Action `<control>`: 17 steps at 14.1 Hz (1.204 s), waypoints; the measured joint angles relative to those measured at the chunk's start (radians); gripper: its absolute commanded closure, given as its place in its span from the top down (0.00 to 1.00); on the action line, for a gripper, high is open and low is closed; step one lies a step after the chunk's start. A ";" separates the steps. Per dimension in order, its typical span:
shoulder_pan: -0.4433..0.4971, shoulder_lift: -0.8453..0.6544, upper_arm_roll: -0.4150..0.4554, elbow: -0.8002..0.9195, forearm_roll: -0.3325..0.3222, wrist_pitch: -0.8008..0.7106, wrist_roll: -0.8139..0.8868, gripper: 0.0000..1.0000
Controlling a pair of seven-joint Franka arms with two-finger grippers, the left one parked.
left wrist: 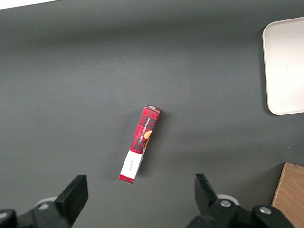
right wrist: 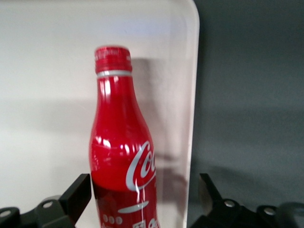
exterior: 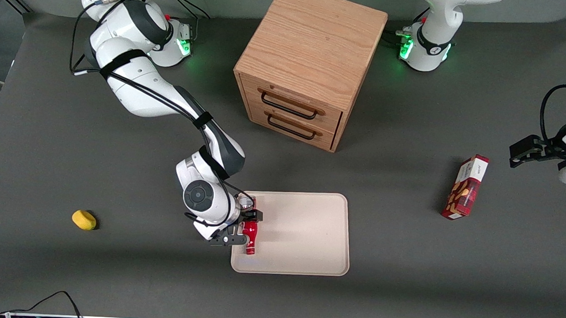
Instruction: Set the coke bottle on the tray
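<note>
A single small red coke bottle (right wrist: 121,142) lies on its side on the one pale beige tray (exterior: 308,236). It sits just inside the tray's rim at the working arm's end, with its red cap pointing toward the front camera.

The end effector (exterior: 242,229) hangs directly over the bottle. Its two black fingers (right wrist: 78,192) are spread wide, one on each side of the body. There is a clear gap on the side toward the rim, so the bottle looks released rather than grasped. Its position so close to the rim probably follows from the arm reaching in from that end. Judged from this, the placing appears done, with only the arm's withdrawal left.

Elsewhere on the dark grey bench (exterior: 402,279):
- One wooden cabinet (exterior: 311,60) with two drawers stands farther from the camera than the tray.
- One red-and-white snack box (exterior: 465,187) lies toward the parked arm's end.
- One small yellow object (exterior: 84,219) lies toward the working arm's end.
</note>
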 measured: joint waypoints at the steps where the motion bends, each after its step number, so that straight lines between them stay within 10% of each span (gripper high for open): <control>1: 0.000 -0.010 0.000 0.003 0.000 0.000 0.000 1.00; 13: -0.186 -0.522 0.002 -0.354 0.002 -0.060 -0.018 1.00; 17: -0.297 -0.761 0.010 -0.544 0.109 -0.201 -0.184 1.00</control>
